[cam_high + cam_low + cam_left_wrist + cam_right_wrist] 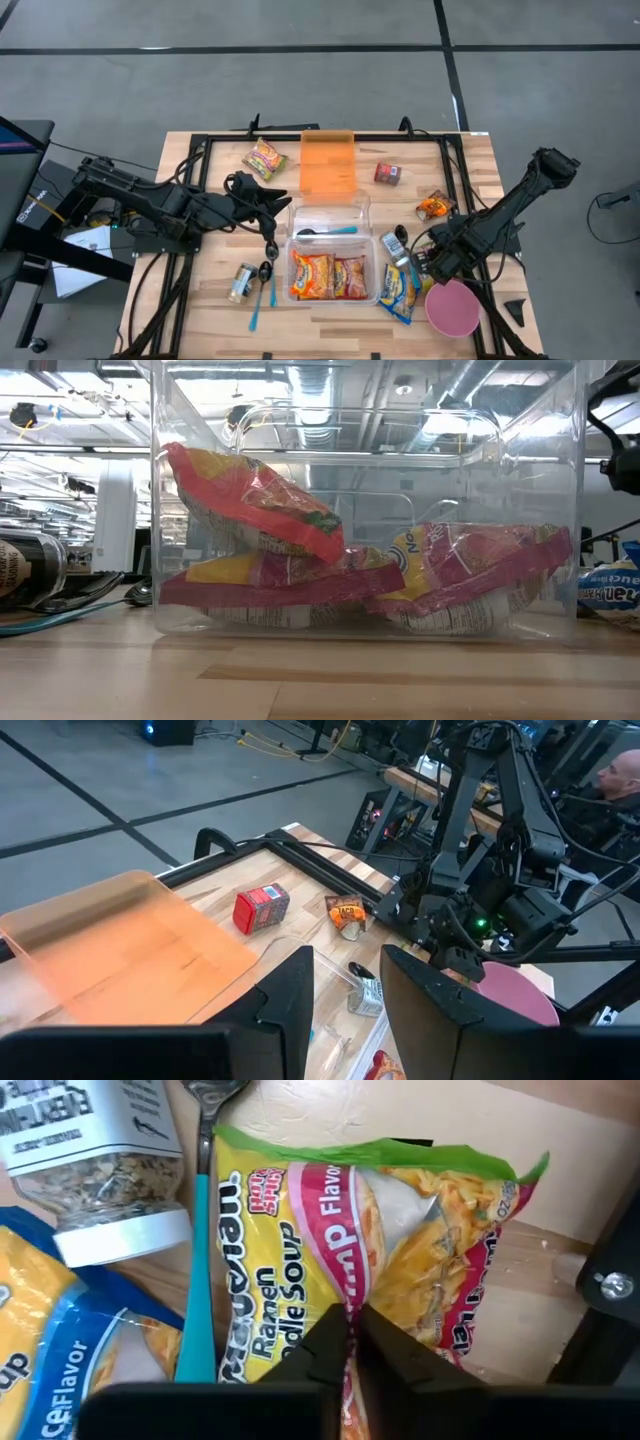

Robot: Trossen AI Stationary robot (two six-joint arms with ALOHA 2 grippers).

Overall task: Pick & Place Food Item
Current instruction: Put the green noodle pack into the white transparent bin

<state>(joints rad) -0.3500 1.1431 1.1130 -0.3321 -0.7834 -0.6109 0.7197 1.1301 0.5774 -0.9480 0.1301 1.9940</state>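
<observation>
My right gripper (352, 1330) is shut on a yellow-and-pink ramen packet (300, 1230) with a green edge, at the table's right near side (428, 268). The packet lies beside a teal spoon (200, 1260), a spice jar (100, 1170) and a blue-and-yellow packet (60, 1330). A clear container (292, 240) at the table's middle holds more ramen packets (328, 276), also in the low view (260, 510). My left gripper (275, 205) is open and empty by the container's far left corner; its fingers stand apart in the left wrist view (345, 995). My right gripper pinches a raised fold of the packet's wrapper (352, 1292), near the packet's middle, between its two fingers. The fingers come from above, pointing down. Whether the packet is lifted clear of the table I cannot tell.
An orange lid (328, 162) lies beyond the container. A red can (388, 174), an orange snack (435, 206) and a yellow packet (265, 158) lie at the far side. A pink bowl (452, 308) is at the near right, a jar (241, 283) and spoons (268, 270) near left.
</observation>
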